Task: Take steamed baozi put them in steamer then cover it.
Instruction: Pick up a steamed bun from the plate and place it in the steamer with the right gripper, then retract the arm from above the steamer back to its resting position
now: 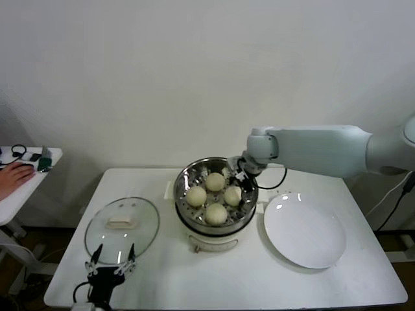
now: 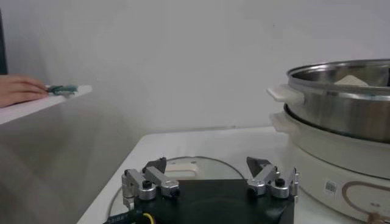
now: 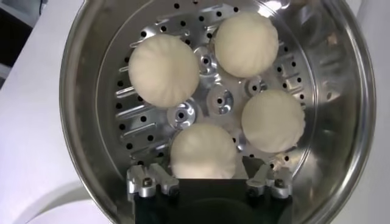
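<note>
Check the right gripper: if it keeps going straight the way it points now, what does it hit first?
Most likely the baozi lying between its open fingers. The right gripper points down into the steamer, just over that bun. Depth is unclear, so the remaining gap can't be judged; the perforated floor lies beneath.

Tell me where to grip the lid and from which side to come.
Grip the lid by its cream handle, coming straight down from above: the lid lies flat on the table, handle up, and the glass dome offers no other purchase. The open left gripper is nearest.
</note>
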You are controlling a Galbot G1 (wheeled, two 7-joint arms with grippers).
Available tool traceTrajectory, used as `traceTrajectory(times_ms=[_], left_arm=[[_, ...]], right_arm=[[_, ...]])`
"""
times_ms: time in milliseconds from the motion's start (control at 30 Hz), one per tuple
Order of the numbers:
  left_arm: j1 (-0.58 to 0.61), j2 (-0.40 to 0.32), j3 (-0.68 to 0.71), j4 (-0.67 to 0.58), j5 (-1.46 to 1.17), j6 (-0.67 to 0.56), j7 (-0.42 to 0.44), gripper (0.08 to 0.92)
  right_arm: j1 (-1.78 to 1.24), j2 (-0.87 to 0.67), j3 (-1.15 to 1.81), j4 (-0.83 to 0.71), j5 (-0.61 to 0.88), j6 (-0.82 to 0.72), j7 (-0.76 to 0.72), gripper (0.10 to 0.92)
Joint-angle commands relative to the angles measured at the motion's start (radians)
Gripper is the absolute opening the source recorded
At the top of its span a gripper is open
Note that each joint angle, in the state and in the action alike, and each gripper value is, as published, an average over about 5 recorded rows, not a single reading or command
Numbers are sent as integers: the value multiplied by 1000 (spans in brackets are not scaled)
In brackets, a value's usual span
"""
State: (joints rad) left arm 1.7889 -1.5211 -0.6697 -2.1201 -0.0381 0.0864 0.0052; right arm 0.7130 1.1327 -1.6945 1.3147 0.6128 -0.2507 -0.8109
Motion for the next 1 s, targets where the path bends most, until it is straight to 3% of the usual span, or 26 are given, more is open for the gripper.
traceTrajectory(times_ms=[33,233,300,400,500,633,833,1000], left_arm=[[-2,-2,2,-9,6,2,2,823],[1,2,1,-14,6,0,4,823],[2,4,3,-16,6,-2,5,823],[5,7,7,-20,7,-9,7,823],[9,10,10,-25,8,-18,7,823],[8,19,10,-21,3,-35,5,823],[-8,34,17,-13,5,-34,6,823],[-24,52,25,-3,6,-38,7,823]], right_arm=[[77,-19,17,-2,68,36,-51,819],[180,-117,50,50,350,55,-127,823],[184,-161,87,63,412,36,-60,823],[125,-242,195,93,467,13,181,823],[-8,-341,363,142,434,2,436,823],[-218,-477,604,227,384,-16,633,823],[-641,-652,1013,368,313,-4,818,823],[-1155,-744,1491,449,209,45,849,823]])
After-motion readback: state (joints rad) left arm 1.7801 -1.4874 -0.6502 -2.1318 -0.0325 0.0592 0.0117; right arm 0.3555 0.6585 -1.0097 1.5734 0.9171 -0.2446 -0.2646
